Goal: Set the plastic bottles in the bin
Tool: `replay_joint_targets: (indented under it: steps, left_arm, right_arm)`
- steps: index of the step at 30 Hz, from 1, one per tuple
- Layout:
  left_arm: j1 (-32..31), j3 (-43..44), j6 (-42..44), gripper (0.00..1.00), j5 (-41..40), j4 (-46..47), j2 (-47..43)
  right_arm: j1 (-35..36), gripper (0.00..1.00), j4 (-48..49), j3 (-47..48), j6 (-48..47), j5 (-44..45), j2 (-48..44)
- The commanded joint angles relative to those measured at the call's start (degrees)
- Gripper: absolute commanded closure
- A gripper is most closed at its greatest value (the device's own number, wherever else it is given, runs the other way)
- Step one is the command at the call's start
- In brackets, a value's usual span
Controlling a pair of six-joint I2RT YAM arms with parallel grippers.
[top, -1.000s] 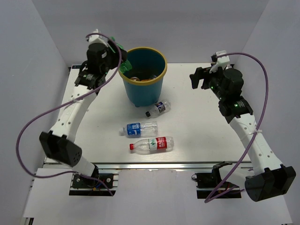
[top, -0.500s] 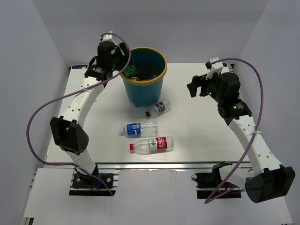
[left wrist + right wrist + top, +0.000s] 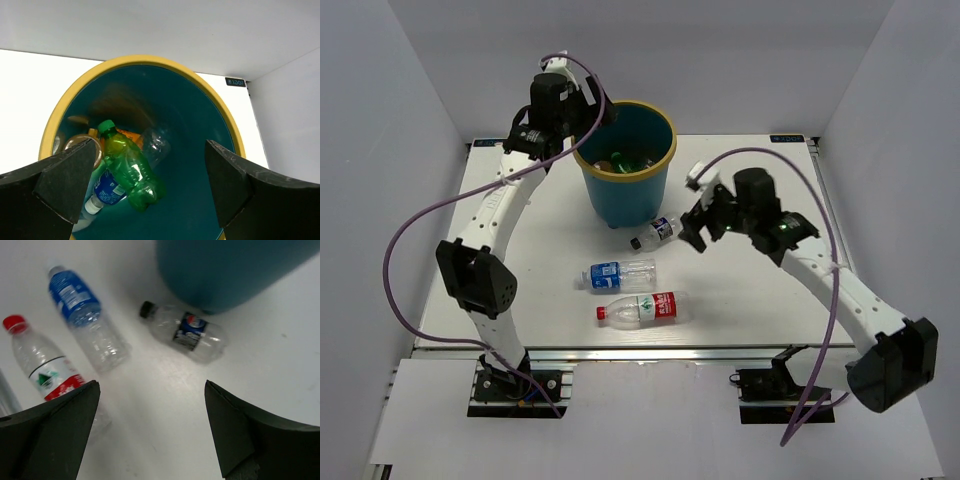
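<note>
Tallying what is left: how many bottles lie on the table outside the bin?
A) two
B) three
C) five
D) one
B: outside the bin lie a black-capped bottle, a blue-labelled bottle and a red-capped bottle.

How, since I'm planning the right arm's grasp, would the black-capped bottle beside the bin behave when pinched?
The black-capped bottle looks clear and empty, so probably light and easily squashed. Lying on its side, it would likely roll if nudged, perhaps against the bin.
</note>
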Motion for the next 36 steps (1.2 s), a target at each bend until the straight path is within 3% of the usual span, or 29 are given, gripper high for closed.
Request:
replay_joint_targets:
  steps: [1,5,8,12,16,22,30,33,34,36]
  left_arm:
    - [-0.04,3.28,0.96,0.02,0.18,-1.73,-1.85]
    - [-0.04,0.05,0.7,0.02,-7.61,-3.23,-7.29]
    - [0.22,-12.24,-2.71,0.02,-13.07,-0.86,-16.5]
    - [0.31,-35.67,-7.46,0.02,-20.35,2.22,-29.78]
    - [0.48,-47.65,-15.55,0.02,-29.43,-3.21,-41.11]
    - [0.57,-57.7,-20.83,0.02,-30.06,-9.54,-50.97]
    - [0.57,-60.0,-24.09,0.02,-32.52,-19.4,-55.38]
    - [0.57,-60.0,-24.26,0.02,-32.52,-19.49,-55.2]
    - [0.57,-60.0,-24.18,0.02,-32.52,-19.4,-55.2]
    - [0.49,-59.74,-24.09,0.02,-32.87,-18.96,-55.2]
  right_arm:
    - [6.5,0.11,-5.24,3.05,-8.01,-3.3,2.7]
    - [15.13,0.11,1.16,2.35,-9.6,-0.05,7.61]
    - [21.55,0.11,7.14,2.78,-12.75,3.38,11.65]
    - [25.51,0.11,8.39,6.21,-15.31,2.16,18.34]
    - [27.01,0.11,9.35,9.02,-16.89,1.28,26.41]
    - [27.81,0.11,11.54,11.57,-18.65,4.26,35.03]
    - [27.98,0.11,18.74,13.25,-16.55,9.09,42.87]
    - [27.98,0.23,19.72,13.24,-16.11,10.07,42.88]
    - [27.98,0.38,19.72,13.33,-16.19,10.16,42.53]
    - [27.98,0.53,22.09,13.59,-16.37,9.46,41.3]
